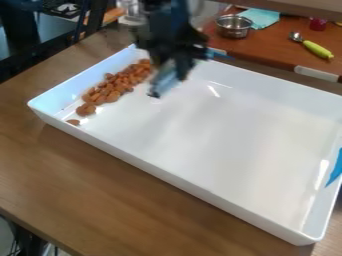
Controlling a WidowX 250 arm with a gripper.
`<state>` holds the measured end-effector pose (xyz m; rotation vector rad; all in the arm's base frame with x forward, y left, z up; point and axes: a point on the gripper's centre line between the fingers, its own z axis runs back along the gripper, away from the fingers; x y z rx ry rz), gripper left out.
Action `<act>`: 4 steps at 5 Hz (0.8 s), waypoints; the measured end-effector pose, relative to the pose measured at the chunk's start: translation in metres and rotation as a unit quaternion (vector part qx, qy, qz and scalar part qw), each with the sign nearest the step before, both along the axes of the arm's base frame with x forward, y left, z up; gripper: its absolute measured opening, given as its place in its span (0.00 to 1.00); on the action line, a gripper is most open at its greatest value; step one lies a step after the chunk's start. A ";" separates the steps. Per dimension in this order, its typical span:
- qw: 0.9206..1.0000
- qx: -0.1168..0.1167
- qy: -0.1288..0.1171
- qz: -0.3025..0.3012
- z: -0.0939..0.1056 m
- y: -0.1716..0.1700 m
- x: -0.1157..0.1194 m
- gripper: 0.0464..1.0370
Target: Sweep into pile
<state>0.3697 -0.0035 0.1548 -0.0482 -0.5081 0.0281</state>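
From where I'm operating, I can't read any text, label, brand, number or sign anywhere in my camera view; nothing legible stands on any of the surfaces or things I see.

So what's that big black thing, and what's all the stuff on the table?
The big black thing is a robot arm. It comes in from the top, and its hand hangs over a white tray. A pale blue-grey piece points down below the hand, but I can't tell what it is or whether it's being held.

There's just one picture, from a camera looking down at a slant. The tray sits on a wooden table. The brown nuts inside lie in a long heap at the picture's left end. Behind are a metal bowl and a spoon with a green handle.
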 end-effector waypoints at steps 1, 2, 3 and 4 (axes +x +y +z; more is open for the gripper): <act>1.000 -0.007 0.000 0.018 0.004 -0.041 -0.011 0.34; 1.000 -0.015 0.006 0.021 0.000 -0.094 -0.024 0.34; 0.999 0.001 0.007 0.041 -0.022 -0.108 -0.018 0.34; 1.000 0.006 0.007 0.029 -0.050 -0.120 -0.009 0.40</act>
